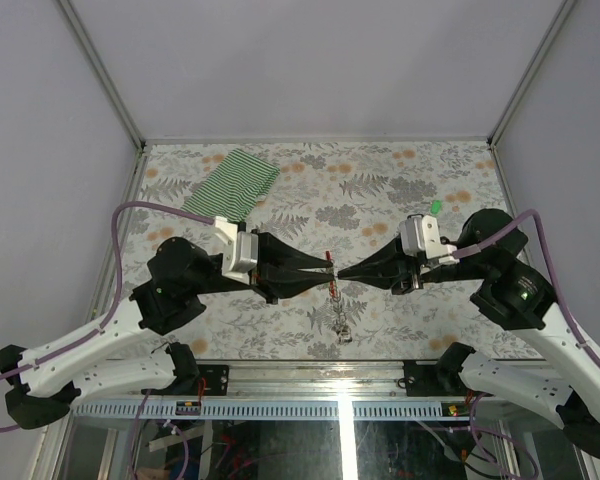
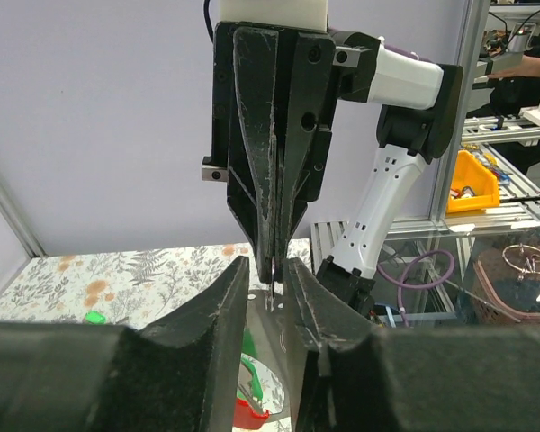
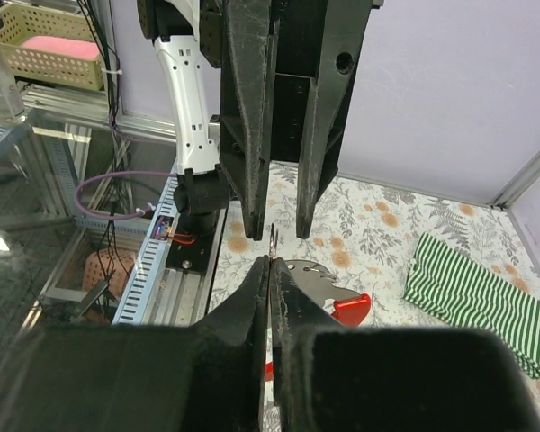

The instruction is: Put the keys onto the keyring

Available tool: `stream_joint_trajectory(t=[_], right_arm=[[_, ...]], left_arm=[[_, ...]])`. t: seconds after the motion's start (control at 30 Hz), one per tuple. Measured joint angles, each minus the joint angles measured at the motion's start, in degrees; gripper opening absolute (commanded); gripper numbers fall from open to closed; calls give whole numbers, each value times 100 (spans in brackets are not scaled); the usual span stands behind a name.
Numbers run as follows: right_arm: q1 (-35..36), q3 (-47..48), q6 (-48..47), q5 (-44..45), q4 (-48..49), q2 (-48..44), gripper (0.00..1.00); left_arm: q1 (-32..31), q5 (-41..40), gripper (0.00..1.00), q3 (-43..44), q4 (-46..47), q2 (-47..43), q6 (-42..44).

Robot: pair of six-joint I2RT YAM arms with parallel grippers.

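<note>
Both grippers meet tip to tip above the middle of the table. My right gripper (image 3: 270, 261) (image 1: 339, 272) is shut on the thin edge of the keyring (image 3: 272, 239) (image 2: 274, 290). My left gripper (image 2: 265, 266) (image 1: 327, 268) stands open, its fingers either side of the ring with a gap on both sides. A silvery key (image 3: 317, 273) with a red tag (image 3: 352, 309) hangs by the ring. A green tag (image 2: 249, 371) and a red tag (image 2: 248, 415) show below the left fingers. One green-tagged key (image 1: 435, 207) (image 2: 94, 317) lies alone on the table.
A silvery chain (image 1: 337, 308) trails from the ring toward the near table edge. A green-and-white striped cloth (image 1: 234, 184) (image 3: 479, 297) lies at the back left. The flowered table (image 1: 380, 180) has grey walls on three sides.
</note>
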Motion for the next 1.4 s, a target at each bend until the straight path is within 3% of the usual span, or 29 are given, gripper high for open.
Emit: stream_joint_trajectory(t=[0.1,0.23,0.37,0.77,0.93,1.1,1.23,1.4], right_arm=[[0,0,-46,17,-66,-11,0],[0,0,-81,116,-129,-59,0],[0,0,-94,186,-127,-114,0],[0,31,-118,201,-129,-96,0],[0,42,-122,179,-129,-57,0],[0,42,-129,177,-166,-52,0],[0,42,-136,153,-170,-52,0],[0,42,-142,151,-192,-52,0]], left_arm=[[0,2,32,20,-103,22,7],[0,26,33,20,-184,22,20],[0,72,26,20,-216,22,24],[0,157,19,114,-450,105,131],[2,155,5,122,-501,116,136],[2,155,0,122,-511,118,151],[2,153,1,122,-520,118,151],[2,149,14,122,-535,122,175]])
